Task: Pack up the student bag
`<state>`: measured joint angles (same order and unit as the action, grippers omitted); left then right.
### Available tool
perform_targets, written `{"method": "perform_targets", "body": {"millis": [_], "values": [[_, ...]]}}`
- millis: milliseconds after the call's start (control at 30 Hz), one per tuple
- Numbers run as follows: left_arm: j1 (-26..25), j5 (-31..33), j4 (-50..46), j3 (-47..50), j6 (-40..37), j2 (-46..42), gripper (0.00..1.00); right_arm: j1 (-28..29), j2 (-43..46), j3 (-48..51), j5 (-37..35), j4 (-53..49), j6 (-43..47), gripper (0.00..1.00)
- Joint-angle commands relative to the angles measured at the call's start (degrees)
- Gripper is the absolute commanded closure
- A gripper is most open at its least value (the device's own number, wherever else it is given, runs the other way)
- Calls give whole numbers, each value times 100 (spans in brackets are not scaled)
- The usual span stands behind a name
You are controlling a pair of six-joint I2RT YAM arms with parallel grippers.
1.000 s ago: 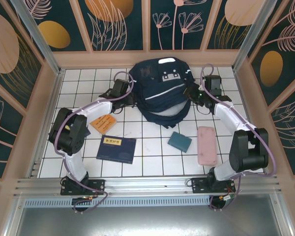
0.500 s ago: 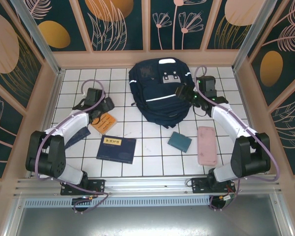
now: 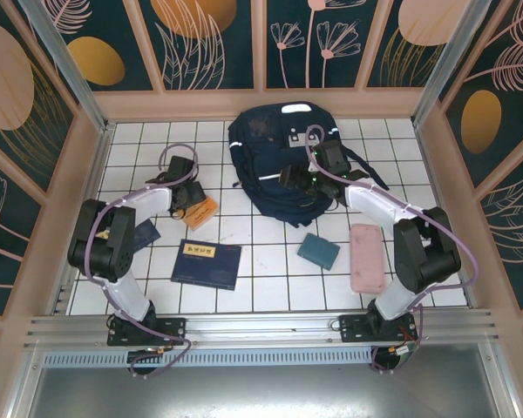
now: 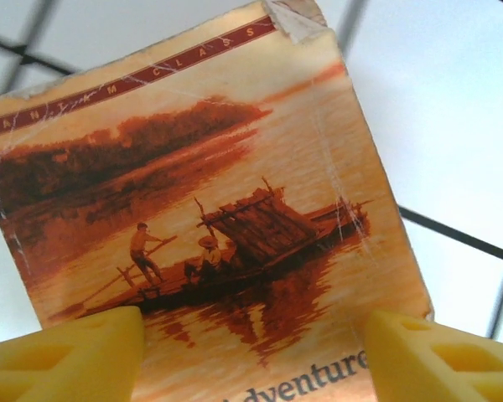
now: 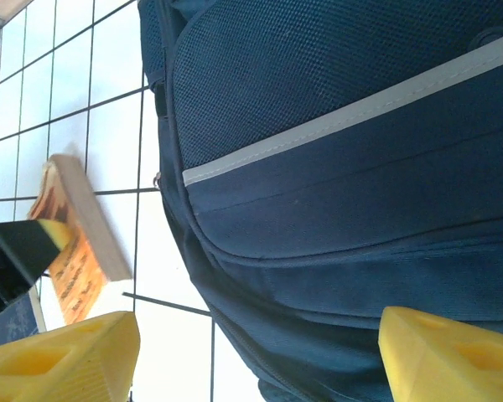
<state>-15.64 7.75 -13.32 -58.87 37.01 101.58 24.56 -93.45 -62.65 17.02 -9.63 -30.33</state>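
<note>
Fetching an item for the student bag (image 3: 263, 139), which lies at far centre on the tiles.
Straddles the orange book (image 4: 210, 193) with the left gripper (image 4: 251, 352), jaws apart, grip unconfirmable; hovers the right gripper (image 5: 260, 352), wide and empty, over the bag. Probably needs a firm pinch next.

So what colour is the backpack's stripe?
Pale grey stripe on the navy student bag; clearest in the right wrist view.

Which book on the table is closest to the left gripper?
The orange paperback with the raft picture, right under the left gripper. The navy book with the yellow label lies apart, nearer the arm bases.
</note>
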Motion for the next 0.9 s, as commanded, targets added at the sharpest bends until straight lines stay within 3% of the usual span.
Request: {"method": "perform_targets", "body": {"millis": [0, 233, 400, 467, 667, 867], "values": [[-390, -498, -159, -238, -165, 490, 34, 49, -60, -33, 136, 215, -152, 25], [-1062, -838, -300, -292, -254, 591, 38, 58, 27, 43, 28, 225, -219, 25], [-1126, -900, -219, -136, -61, -140, 29, 183, -127, -114, 122, 307, -83, 25], [-1071, -772, -158, -84, 109, -611, 24, 334, -301, -318, 148, 293, 31, 26], [-357, -1082, 478, 907, 1008, -1526, 24, 900, -1201, -1240, 285, 161, 189, 31], [-74, -1376, 1132, 1686, 1682, -1833, 25, 1350, -2488, -2670, 88, -413, 554, 33]]}}
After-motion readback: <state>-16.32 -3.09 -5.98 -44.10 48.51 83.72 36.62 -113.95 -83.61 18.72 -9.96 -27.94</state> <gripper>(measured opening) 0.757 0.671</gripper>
